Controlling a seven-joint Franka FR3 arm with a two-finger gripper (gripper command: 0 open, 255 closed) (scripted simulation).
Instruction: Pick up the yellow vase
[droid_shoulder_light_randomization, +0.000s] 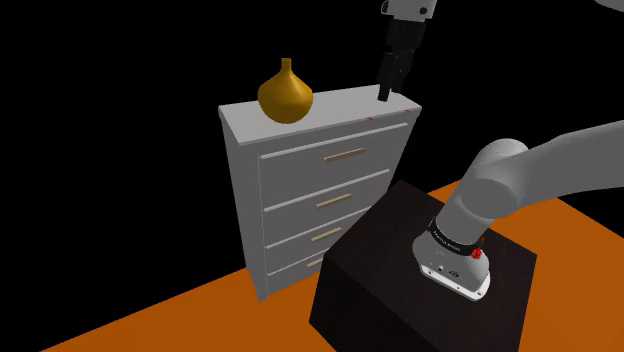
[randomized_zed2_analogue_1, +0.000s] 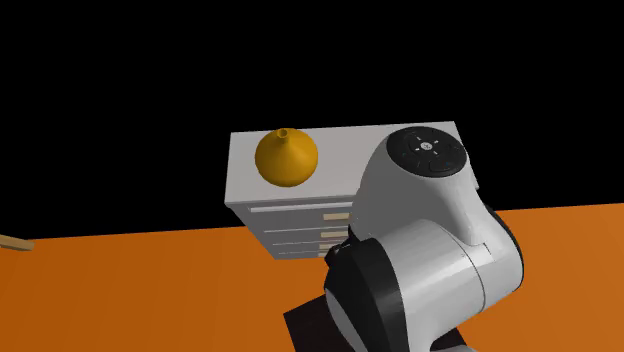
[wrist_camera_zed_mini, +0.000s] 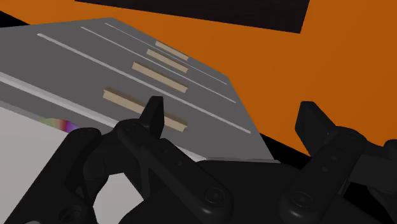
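Nearest in the shoulder view, the dark stand is seen at 5 o'clock, and the arm is carried up from it toward 2 o'clock. The gripper is held just above the dresser, over the corner of its top at the 3 o'clock end. In the wrist view the fingers are seen well apart, with nothing clasped between them; the gripper is pointed past the dresser's edge at the drawer fronts and the orange floor below.

Farther along the top, the yellow vase is stood upright, its round belly on the dresser and its narrow neck pointed to 12 o'clock. From the jaws it lies at about 9 o'clock, well apart. The coming move is judged to turn on that sideways gap: the gripper would have to be carried toward 9 o'clock along the top before anything can be closed on.

The gap is given by the shoulder view, and the spread of the fingers by the wrist view. In the second exterior view the vase is placed near the 9 o'clock end of the dresser, while the 3 o'clock end is covered by the arm. Behind everything a black area is drawn.
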